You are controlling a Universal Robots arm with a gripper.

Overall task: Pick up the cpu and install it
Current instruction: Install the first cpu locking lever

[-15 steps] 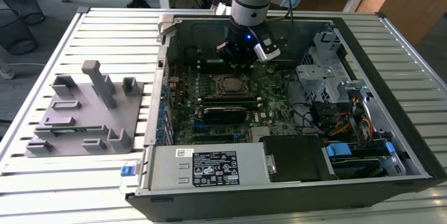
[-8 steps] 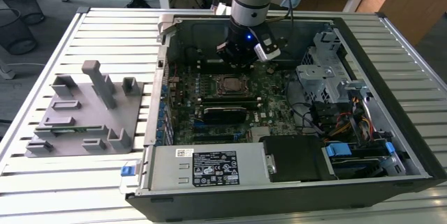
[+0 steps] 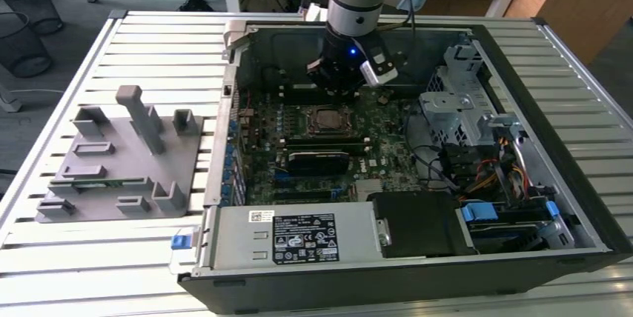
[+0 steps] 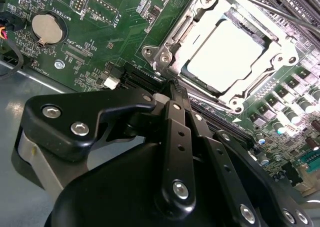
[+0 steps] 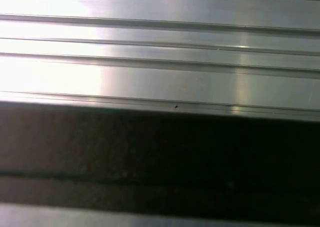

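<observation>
The cpu (image 4: 225,54) lies flat in the motherboard socket (image 4: 165,54), its shiny silver top bright inside the metal frame. In the exterior view the cpu (image 3: 325,120) sits mid-board inside the open computer case (image 3: 583,206). My gripper (image 3: 336,84) hangs over the board just behind the socket, towards the far wall of the case. In the second wrist view the gripper (image 4: 172,89) has its black fingers (image 4: 177,117) drawn together with nothing between them, the tips a little short of the socket frame.
A grey fixture plate (image 3: 118,158) with a green memory stick (image 3: 99,181) lies on the slatted table (image 3: 148,43) at the exterior view's left. The case holds a power supply (image 3: 296,237), a drive cage (image 3: 450,106) and cables (image 3: 485,180). A coin battery (image 4: 46,28) sits on the board.
</observation>
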